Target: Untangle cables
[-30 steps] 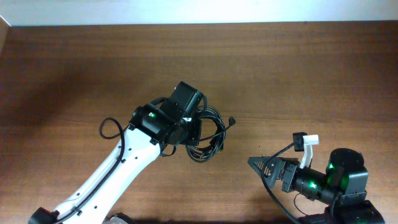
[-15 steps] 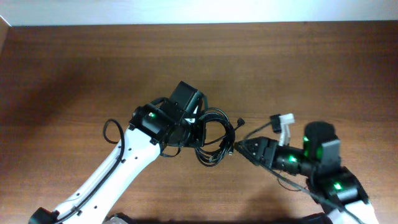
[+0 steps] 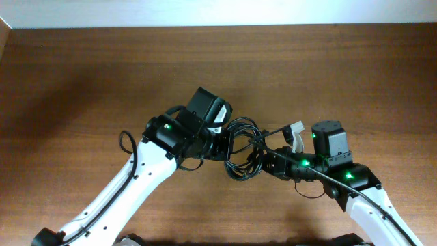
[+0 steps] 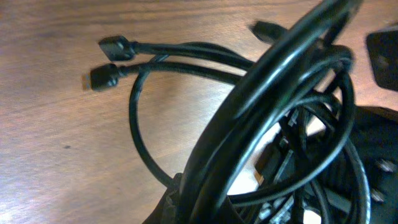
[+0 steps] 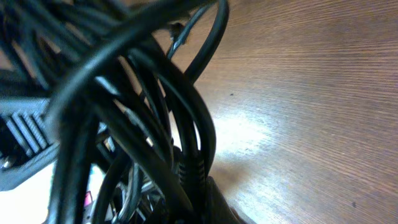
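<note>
The cables (image 3: 243, 145) form one tangled bundle of thin black loops near the middle of the table, lifted between both arms. My left gripper (image 3: 220, 145) is shut on the bundle's left side. My right gripper (image 3: 265, 162) is shut on its right side. In the left wrist view the cables (image 4: 249, 93) rise from the left gripper (image 4: 199, 204), and two plug ends (image 4: 115, 46) hang out over the wood. In the right wrist view the cables (image 5: 186, 106) fill the left half, pinched at the right gripper (image 5: 200, 186).
The brown wooden table (image 3: 82, 75) stretches around the arms. A white strip (image 3: 205, 12) runs along its far edge. The left arm's own wire loop (image 3: 127, 141) sticks out beside its white link. The right arm (image 3: 341, 174) lies at the lower right.
The right arm has swung in from the lower right to the bundle and its jaws have closed on the cables. The left gripper and the bundle have shifted slightly right.
</note>
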`<move>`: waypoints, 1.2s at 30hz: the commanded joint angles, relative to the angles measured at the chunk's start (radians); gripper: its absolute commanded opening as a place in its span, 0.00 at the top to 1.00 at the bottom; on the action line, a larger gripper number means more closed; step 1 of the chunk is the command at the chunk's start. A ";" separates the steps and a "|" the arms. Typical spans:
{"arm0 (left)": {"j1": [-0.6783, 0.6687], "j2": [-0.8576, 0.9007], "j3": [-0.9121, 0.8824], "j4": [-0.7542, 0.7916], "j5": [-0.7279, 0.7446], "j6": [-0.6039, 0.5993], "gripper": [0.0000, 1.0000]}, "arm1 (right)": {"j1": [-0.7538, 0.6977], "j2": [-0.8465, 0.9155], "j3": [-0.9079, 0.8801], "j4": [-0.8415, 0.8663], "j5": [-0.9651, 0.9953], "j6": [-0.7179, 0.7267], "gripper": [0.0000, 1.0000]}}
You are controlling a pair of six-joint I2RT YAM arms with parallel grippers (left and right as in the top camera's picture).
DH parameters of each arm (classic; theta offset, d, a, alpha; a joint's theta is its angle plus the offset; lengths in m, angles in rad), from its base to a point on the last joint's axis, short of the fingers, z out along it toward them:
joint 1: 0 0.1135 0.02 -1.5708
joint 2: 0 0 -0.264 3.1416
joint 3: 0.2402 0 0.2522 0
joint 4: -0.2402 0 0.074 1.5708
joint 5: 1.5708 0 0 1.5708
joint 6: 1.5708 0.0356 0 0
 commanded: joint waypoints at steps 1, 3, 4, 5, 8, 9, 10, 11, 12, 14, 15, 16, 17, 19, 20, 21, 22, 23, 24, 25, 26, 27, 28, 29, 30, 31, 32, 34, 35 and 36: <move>0.004 -0.026 0.019 0.013 -0.235 0.024 1.00 | 0.005 0.004 0.010 -0.015 -0.126 -0.076 0.96; 0.004 -0.026 0.019 0.012 -0.278 0.024 1.00 | 0.005 0.001 0.010 -0.019 -0.197 -0.114 0.96; 0.004 -0.026 0.019 0.013 -0.299 0.024 1.00 | 0.005 -0.003 0.010 -0.019 -0.231 -0.129 0.96; 0.004 -0.026 0.019 0.013 -0.330 0.024 1.00 | 0.006 -0.011 0.010 -0.019 -0.248 -0.130 0.96; 0.004 -0.026 0.019 0.012 -0.392 -0.048 1.00 | 0.006 -0.048 0.010 -0.019 -0.249 -0.130 0.96; 0.004 -0.026 0.019 0.013 -0.421 -0.099 1.00 | 0.006 -0.064 0.010 -0.020 -0.249 -0.130 0.96; 0.004 -0.026 0.019 0.013 -0.436 -0.120 1.00 | 0.006 -0.071 0.010 -0.020 -0.249 -0.130 0.96; 0.004 -0.026 0.019 0.013 -0.456 -0.151 1.00 | 0.006 -0.081 0.010 -0.028 -0.249 -0.130 0.96; 0.004 -0.026 0.019 0.013 -0.478 -0.182 1.00 | 0.005 -0.089 0.010 -0.039 -0.248 -0.130 0.96; 0.004 -0.026 0.019 0.024 -0.495 -0.232 1.00 | 0.005 -0.091 0.010 -0.058 -0.243 -0.130 0.96; 0.004 -0.026 0.019 0.033 -0.493 -0.239 1.00 | 0.006 -0.091 0.010 -0.067 -0.238 -0.130 0.94; 0.004 -0.026 0.019 0.045 -0.493 -0.261 1.00 | 0.006 -0.091 0.010 -0.072 -0.238 -0.130 0.88; 0.004 -0.026 0.019 0.060 -0.483 -0.261 1.00 | 0.005 -0.091 0.010 -0.072 -0.238 -0.130 0.82; 0.004 -0.026 0.019 0.073 -0.483 -0.261 1.00 | 0.005 -0.091 0.010 -0.072 -0.238 -0.130 0.72; 0.004 -0.026 0.019 0.075 -0.484 -0.261 1.00 | 0.005 -0.091 0.010 -0.072 -0.238 -0.130 0.66; 0.004 -0.026 0.019 0.078 -0.483 -0.261 1.00 | 0.005 -0.091 0.010 -0.072 -0.237 -0.129 0.60; 0.004 -0.026 0.019 0.079 -0.483 -0.260 1.00 | 0.005 -0.091 0.010 -0.071 -0.237 -0.129 0.59; 0.004 -0.026 0.019 0.079 -0.483 -0.260 1.00 | 0.005 -0.091 0.010 -0.068 -0.238 -0.125 0.57; 0.003 -0.026 0.019 0.078 -0.479 -0.253 1.00 | 0.005 -0.091 0.010 -0.059 -0.238 -0.124 0.56; 0.004 -0.026 0.019 0.079 -0.458 -0.214 1.00 | 0.005 -0.091 0.010 -0.019 -0.238 -0.118 0.53; 0.003 -0.026 0.019 0.079 -0.426 -0.170 1.00 | 0.005 -0.090 0.010 0.036 -0.222 -0.117 0.47; 0.003 -0.026 0.019 0.080 -0.394 -0.128 1.00 | 0.005 -0.088 0.010 0.069 -0.204 -0.113 0.45; 0.003 -0.026 0.019 0.080 -0.354 -0.080 1.00 | 0.005 -0.084 0.010 0.120 -0.172 -0.075 0.45; 0.003 -0.026 0.019 0.080 -0.318 -0.038 1.00 | 0.005 -0.081 0.010 0.161 -0.154 -0.042 0.45; 0.003 -0.026 0.019 0.080 -0.267 0.003 1.00 | 0.005 -0.076 0.010 0.212 -0.126 -0.013 0.45; 0.003 -0.026 0.019 0.080 -0.231 0.016 1.00 | 0.006 -0.070 0.010 0.240 -0.098 0.019 0.45; 0.003 -0.026 0.019 0.081 -0.198 0.015 1.00 | 0.006 -0.065 0.010 0.252 -0.067 0.038 0.45; 0.003 -0.026 0.019 0.085 -0.149 0.015 1.00 | 0.006 -0.056 0.010 0.251 -0.029 0.040 0.47; 0.003 -0.026 0.019 0.092 -0.113 0.016 1.00 | 0.006 -0.045 0.010 0.251 -0.002 0.040 0.53; 0.003 -0.026 0.019 0.097 -0.093 0.016 1.00 | 0.005 -0.037 0.010 0.251 0.008 0.040 0.56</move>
